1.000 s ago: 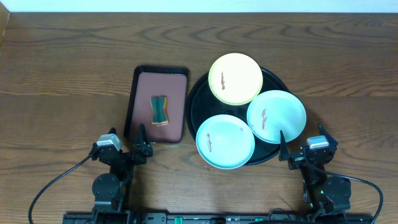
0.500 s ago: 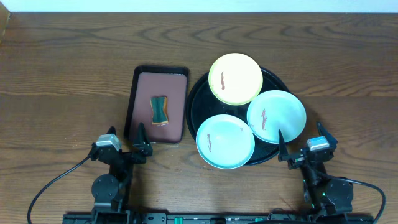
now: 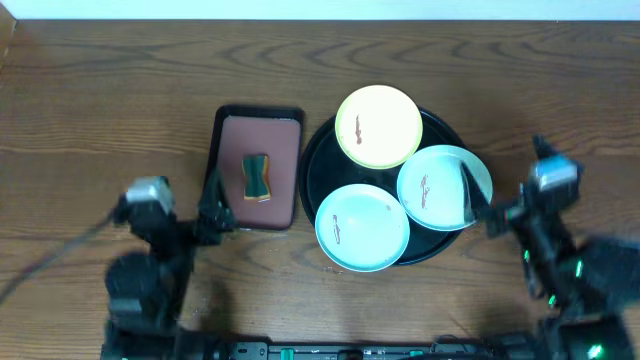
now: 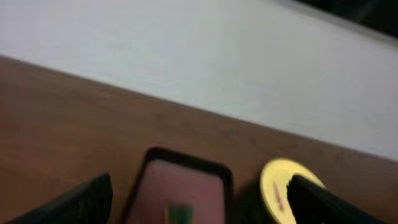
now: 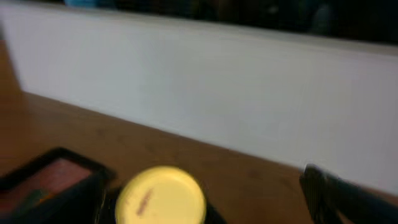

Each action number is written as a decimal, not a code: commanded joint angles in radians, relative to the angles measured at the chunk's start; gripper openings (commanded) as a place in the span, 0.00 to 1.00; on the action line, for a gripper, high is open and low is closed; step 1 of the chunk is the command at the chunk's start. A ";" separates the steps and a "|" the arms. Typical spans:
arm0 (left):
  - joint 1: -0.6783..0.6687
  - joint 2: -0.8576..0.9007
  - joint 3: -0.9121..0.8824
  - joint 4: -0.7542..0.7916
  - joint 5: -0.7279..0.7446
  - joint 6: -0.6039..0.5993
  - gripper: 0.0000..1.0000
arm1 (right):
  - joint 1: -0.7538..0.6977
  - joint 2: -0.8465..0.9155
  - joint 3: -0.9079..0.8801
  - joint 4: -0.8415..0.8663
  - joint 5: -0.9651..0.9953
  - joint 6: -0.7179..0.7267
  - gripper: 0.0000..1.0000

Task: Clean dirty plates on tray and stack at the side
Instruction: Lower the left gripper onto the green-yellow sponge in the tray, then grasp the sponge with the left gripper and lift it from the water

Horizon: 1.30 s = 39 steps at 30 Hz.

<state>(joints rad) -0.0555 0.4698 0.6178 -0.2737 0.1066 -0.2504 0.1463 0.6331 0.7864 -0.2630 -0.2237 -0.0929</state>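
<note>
All three plates sit on the black tray [image 3: 318,165], centre right of the overhead frame: the yellow plate [image 3: 378,126] at top, the right mint plate [image 3: 440,188], and the lower mint plate [image 3: 362,227]. Each shows a reddish smear, so judge none cleaned or stacked yet. The sponge [image 3: 257,176] lies on the maroon tray [image 3: 275,150] just left, handy for your left gripper [image 3: 212,205], jaws wide and empty. Your right gripper [image 3: 485,205], jaws also wide and empty, is rising high above the table, well clear of the right mint plate.
</note>
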 commanded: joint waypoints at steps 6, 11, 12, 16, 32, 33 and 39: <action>-0.002 0.568 0.586 -0.489 0.233 0.022 0.90 | -0.001 0.546 0.586 -0.534 -0.153 -0.124 0.99; -0.002 0.736 0.681 -0.576 0.243 0.023 0.90 | -0.001 0.669 0.706 -0.613 -0.226 -0.058 0.99; -0.002 0.758 0.681 -0.579 0.256 0.012 0.91 | -0.001 0.676 0.705 -0.620 -0.242 -0.032 0.99; -0.002 0.822 0.678 -0.594 0.285 0.007 0.90 | -0.001 0.688 0.705 -0.642 -0.249 0.010 0.99; -0.074 1.321 0.629 -0.588 -0.013 -0.040 0.56 | -0.003 0.765 0.702 -0.724 -0.152 0.220 0.98; -0.074 1.349 0.629 -0.576 -0.026 -0.054 0.55 | -0.003 0.770 0.702 -0.735 -0.112 0.225 0.96; -0.074 1.458 0.629 -0.501 0.023 -0.069 0.33 | -0.004 0.837 0.702 -0.820 -0.053 0.242 0.78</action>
<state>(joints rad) -0.1310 1.9015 1.2533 -0.7822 0.1436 -0.3058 0.1467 1.4258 1.4746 -1.0660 -0.3161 0.1261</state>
